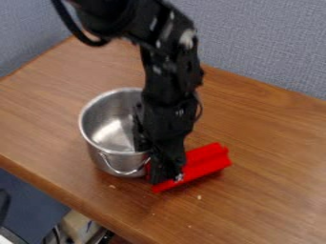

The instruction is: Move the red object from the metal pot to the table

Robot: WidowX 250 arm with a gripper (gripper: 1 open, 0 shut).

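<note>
Hiding red object's left end, gripper pressed together beside metal pot.

You have the red block lying on the wooden table, just right of the steel pot (the pot looks empty inside). The black gripper points down over the block's near-left end, jaws closed, the arm hiding any contact.
</note>
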